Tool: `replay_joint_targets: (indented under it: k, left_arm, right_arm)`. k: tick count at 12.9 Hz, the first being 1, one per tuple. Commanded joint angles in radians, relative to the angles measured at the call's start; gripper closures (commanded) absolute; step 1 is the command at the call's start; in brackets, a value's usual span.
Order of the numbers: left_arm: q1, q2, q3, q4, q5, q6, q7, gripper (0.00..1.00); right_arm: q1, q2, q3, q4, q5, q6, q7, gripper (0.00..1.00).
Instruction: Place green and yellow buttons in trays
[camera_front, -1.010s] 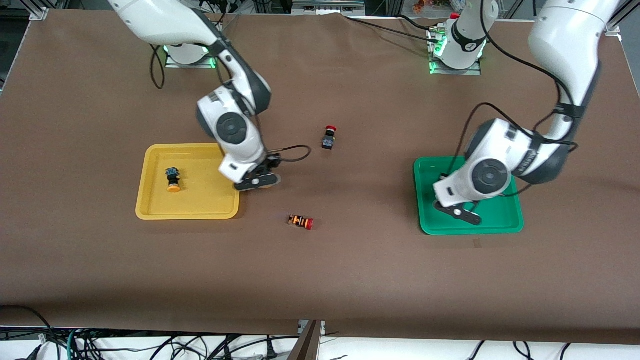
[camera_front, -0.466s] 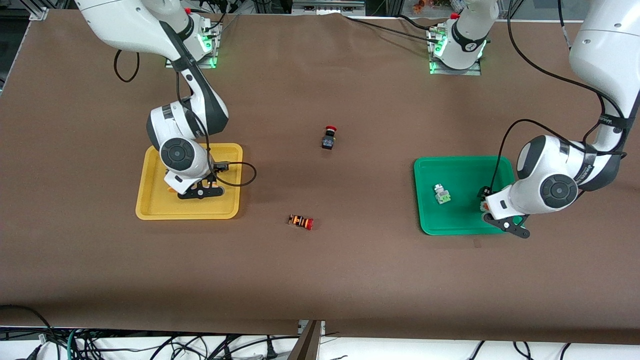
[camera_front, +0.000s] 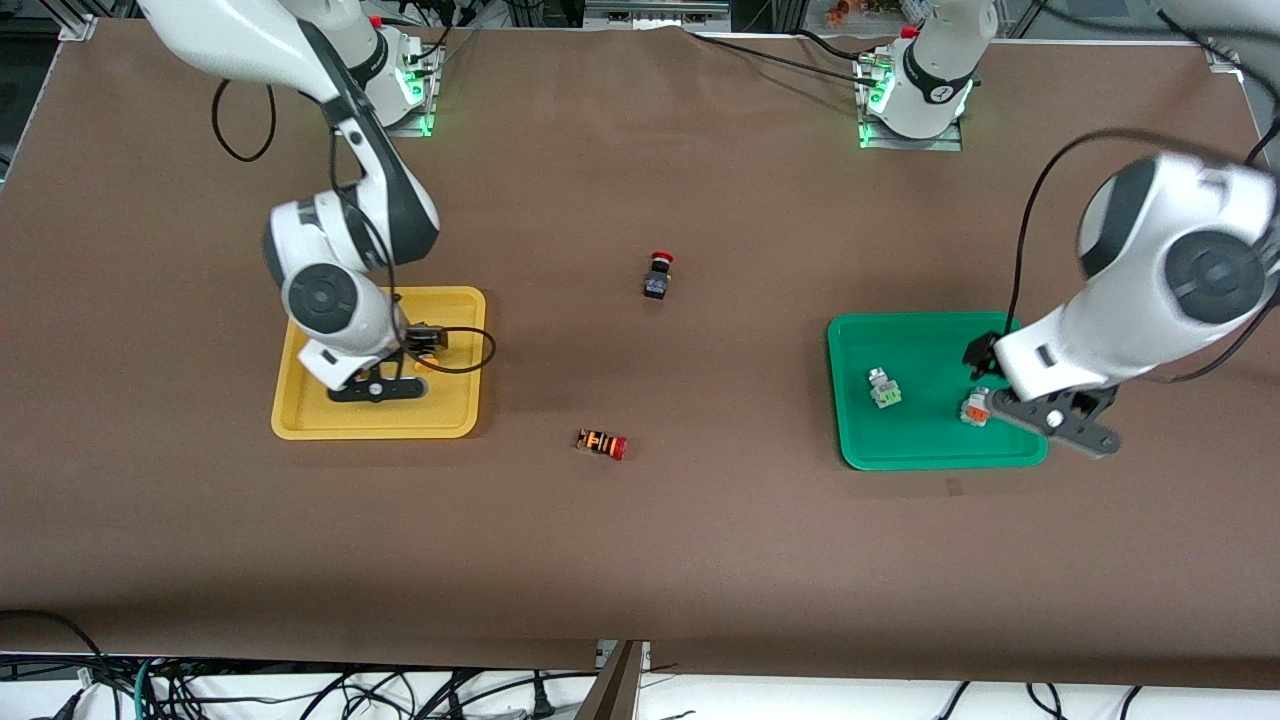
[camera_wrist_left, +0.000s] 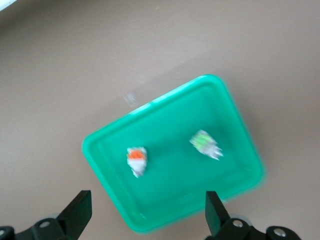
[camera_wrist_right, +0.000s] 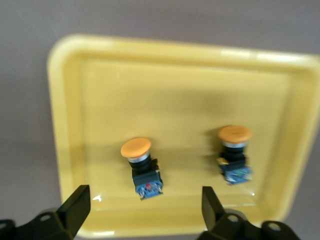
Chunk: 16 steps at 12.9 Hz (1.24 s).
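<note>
Green tray (camera_front: 935, 448) holds both white buttons (camera_wrist_left: 136, 160) and, nearer the right arm's end, the yellow tray (camera_front: 300, 425) holds both orange-capped buttons (camera_wrist_right: 142, 167), so each colour looks sorted, with the left gripper (camera_wrist_left: 145, 215) and right gripper (camera_wrist_right: 142, 210) hanging above them, fingers spread and empty.

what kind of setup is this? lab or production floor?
Likely a robotics lab bench: a brown paper-covered table, loose cables hanging at its near edge, and sorting props, a yellow plastic tray and a green plastic tray holding push-buttons.
</note>
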Motion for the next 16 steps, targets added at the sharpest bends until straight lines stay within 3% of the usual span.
replay_joint_targets:
  k: [1, 2, 3, 5, 6, 7, 10, 16]
  left_arm:
    - [-0.001, -0.019, 0.041, 0.131, -0.072, -0.138, 0.016, 0.00]
    - [-0.012, -0.051, 0.068, 0.118, -0.084, -0.149, 0.012, 0.00]
    - [-0.100, -0.118, 0.161, 0.105, -0.087, -0.149, 0.004, 0.00]
    - [-0.293, -0.189, 0.438, 0.076, -0.194, -0.151, -0.005, 0.00]
    - [-0.370, -0.236, 0.563, 0.005, -0.283, -0.140, -0.008, 0.00]
    - [-0.415, -0.286, 0.629, -0.063, -0.308, -0.078, -0.008, 0.00]
    - [-0.497, -0.404, 0.708, -0.212, -0.285, -0.014, -0.065, 0.00]
    - [-0.504, -0.415, 0.731, -0.218, -0.271, -0.033, -0.093, 0.00]
  right_arm:
    - [-0.021, -0.175, 0.010, 0.024, 0.047, -0.082, 0.000, 0.00]
    - [-0.023, -0.223, 0.010, 0.027, 0.047, -0.082, -0.005, 0.00]
    - [-0.029, -0.280, 0.010, 0.036, 0.049, -0.122, -0.008, 0.00]
    - [-0.062, -0.325, 0.007, 0.134, 0.049, -0.266, -0.011, 0.00]
    - [-0.069, -0.326, 0.010, 0.190, 0.040, -0.316, -0.014, 0.00]
    - [-0.078, -0.326, 0.011, 0.249, 0.029, -0.378, -0.016, 0.00]
    - [-0.112, -0.326, 0.005, 0.309, 0.032, -0.539, -0.141, 0.00]
    - [-0.124, -0.313, -0.002, 0.340, 0.047, -0.590, -0.155, 0.00]
